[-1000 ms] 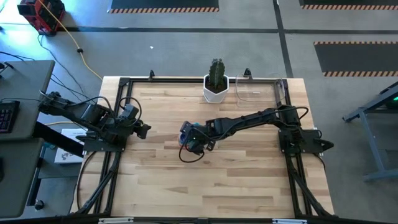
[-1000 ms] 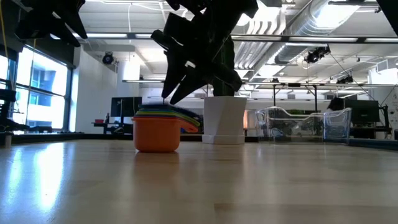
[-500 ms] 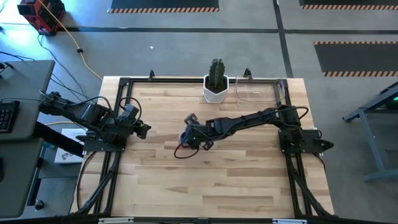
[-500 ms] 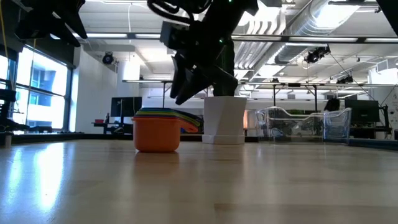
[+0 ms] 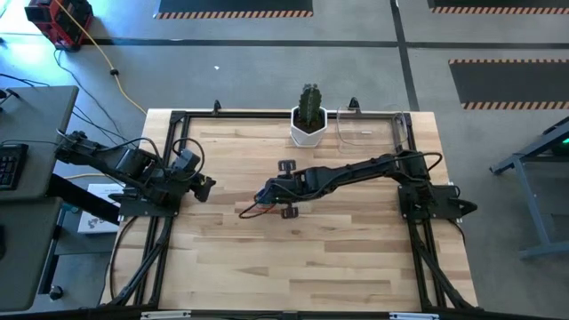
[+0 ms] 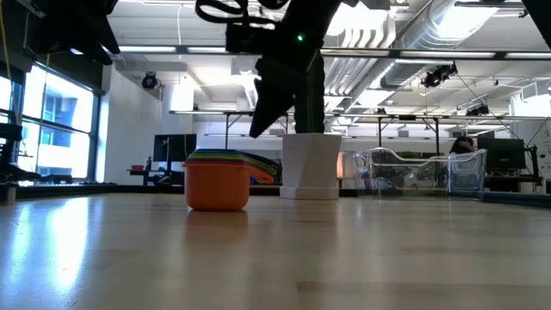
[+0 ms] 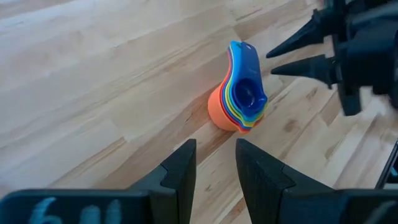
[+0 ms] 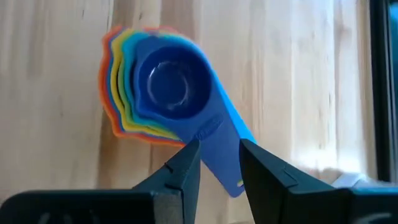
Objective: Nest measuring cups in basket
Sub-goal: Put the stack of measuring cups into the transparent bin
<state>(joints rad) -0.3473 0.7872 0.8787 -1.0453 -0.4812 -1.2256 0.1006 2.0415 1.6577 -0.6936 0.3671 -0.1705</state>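
The measuring cups (image 7: 239, 93) are seen already nested into a single stack on the table (image 5: 356, 258), the orange-red cup outermost at the bottom and a blue one on top, with the handles fanned to one side. The stack stands near the middle of the table, at about 7 o'clock from the white cactus pot (image 5: 308, 127). In the high view it is hidden beneath the right arm.

The basket (image 5: 366, 129) is found at the far edge of the table, just beside the pot at its 3 o'clock, well apart from the stack. No cup can be made out in it in the low view, so the nesting is judged done while the placing in the basket is judged still to be done.

The right gripper (image 8: 211, 165) is held above the stack, its two fingers parted a little with the blue handle showing between them in the right wrist view. Nothing is grasped; in the low view the fingers are clear of the cups.

The left gripper (image 7: 214, 168) is parked at the left edge of the table, at 9 o'clock from the stack, its fingers slightly apart and empty.
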